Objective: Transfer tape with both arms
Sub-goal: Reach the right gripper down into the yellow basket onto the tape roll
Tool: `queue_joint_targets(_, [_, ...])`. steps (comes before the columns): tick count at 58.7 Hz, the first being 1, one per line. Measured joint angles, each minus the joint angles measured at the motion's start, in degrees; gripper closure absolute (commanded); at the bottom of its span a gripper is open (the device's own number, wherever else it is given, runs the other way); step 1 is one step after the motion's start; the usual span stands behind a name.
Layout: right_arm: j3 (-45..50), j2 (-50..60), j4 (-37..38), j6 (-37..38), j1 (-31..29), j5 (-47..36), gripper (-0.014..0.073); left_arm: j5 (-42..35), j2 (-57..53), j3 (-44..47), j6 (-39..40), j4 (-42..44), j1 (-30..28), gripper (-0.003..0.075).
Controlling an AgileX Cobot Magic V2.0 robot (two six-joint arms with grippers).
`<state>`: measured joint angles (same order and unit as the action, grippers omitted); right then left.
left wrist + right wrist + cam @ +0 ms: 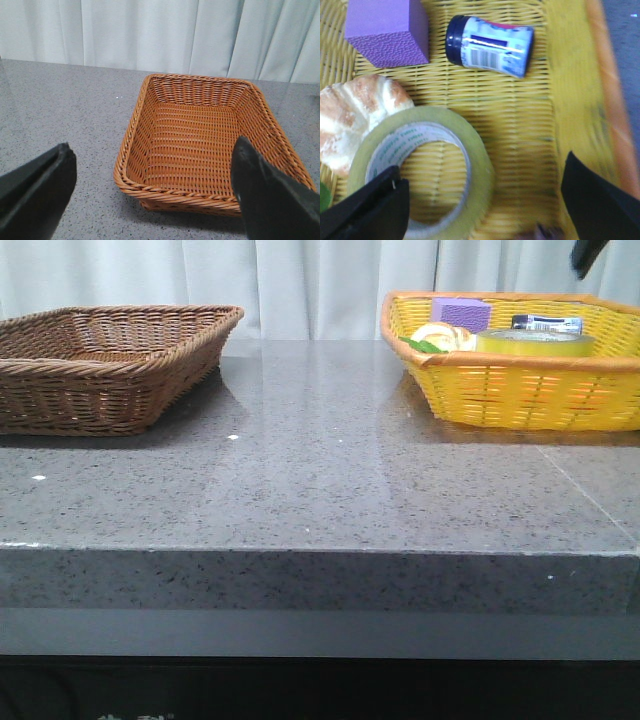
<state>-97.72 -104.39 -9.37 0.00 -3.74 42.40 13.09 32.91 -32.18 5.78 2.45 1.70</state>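
Right hand (482, 200) hung with its fingers spread wide above the yellow basket (520, 390), clamped on nothing, one finger (370, 210) overlapping the near edge of the tape (420, 170) in the wrist view; whether it touched the roll could not be told. Left hand (150, 195) was likewise spread apart and empty, held back from the brown wicker basket (200, 145) and pointing nearly level toward it. Judged from this arrangement, the transfer had barely begun: the tape lay flat on the floor of the yellow basket, not yet grasped, lifted, handed between the arms or delivered. The grasp, the handover and the release all appeared to remain. Contents of the yellow basket: the tape, its white core (405, 142) printed in green; a striped bread roll (355, 115) just beside it, their edges apparently touching; a purple block (387, 32); and a small dark bottle (490, 45) with a white-blue label lying on its side near the block. A scrap of green (324, 197) showed at the margin, unidentifiable. The brown wicker basket held nothing visible and stood well apart from the yellow one, at the opposite end of the grey speckled surface (320, 470).
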Motion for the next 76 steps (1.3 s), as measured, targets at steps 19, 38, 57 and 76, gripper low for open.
queue_joint_targets(19, [-10.3,-12.0,0.1,0.0,1.8,4.7,-0.0040,0.0,0.0,0.0,0.0,0.0,0.0,0.0102])
queue_joint_targets(38, [-10.5,-14.2,0.7,0.0,1.8,6.5,0.0083,0.0,0.0,0.0,0.0,0.0,0.0,0.0102])
queue_joint_targets(57, [-10.5,-14.2,1.4,-0.3,1.8,7.1,0.0467,0.0,0.0,0.0,0.0,0.0,0.0,0.0102])
queue_joint_targets(76, [-10.4,-11.5,1.7,-0.5,1.7,8.2,0.0489,0.0,0.0,0.0,0.0,0.0,0.0,0.0102])
